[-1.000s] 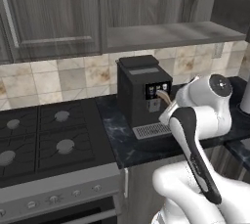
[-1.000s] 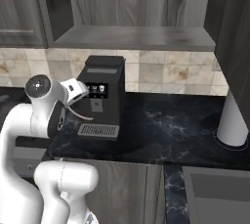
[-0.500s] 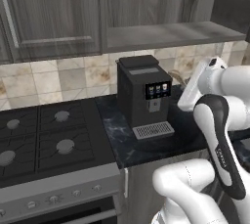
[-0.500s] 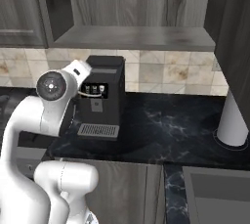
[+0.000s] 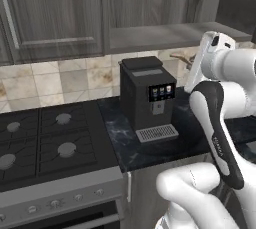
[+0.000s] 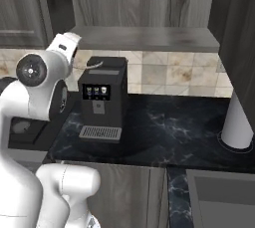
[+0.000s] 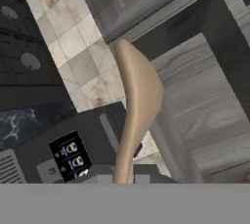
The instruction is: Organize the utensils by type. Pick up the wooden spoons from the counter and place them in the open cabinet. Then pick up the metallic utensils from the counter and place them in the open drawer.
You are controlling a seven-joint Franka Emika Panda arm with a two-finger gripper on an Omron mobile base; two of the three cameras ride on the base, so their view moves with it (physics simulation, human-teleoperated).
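1. While the white arm rises at the near edge of both base views, its jaws pinch the handle of a pale wooden spoon with a long oval bowl (image 7: 138,88); in the hand view the handle runs down to the bottom edge, where the grip itself is cut off, so the hold is judged from the spoon hanging there above the tabletop.
2. From the jaws, the spoon's long axis runs straight out along the line of the hand, bowl end foremost and handle end in the grip.
3. Just beyond and below the hand stands the black box-shaped coffee machine with a small lit panel (image 5: 146,98) on the dark marbled tabletop (image 6: 172,132); in the left base view a thin tan sliver (image 5: 181,58) shows beside the wrist, above the machine, probably part of the spoon.
4. Beyond the bowl lies the open grey wood cabinet shelf (image 6: 149,38), set above the beige tiled backsplash (image 5: 75,80). In the hand view the bowl tip lies over the corner where the closed cabinet meets the backsplash, pointing to the side of the opening.
5. My judgement: the coming move turns on the spoon's height. The spoon is still below the shelf, in front of the backsplash, so the arm needs to rise before pushing the spoon in, bowl first, clearing the shelf's lip before release.
6. To the far left sits the black gas stovetop (image 5: 45,138), away from the work.
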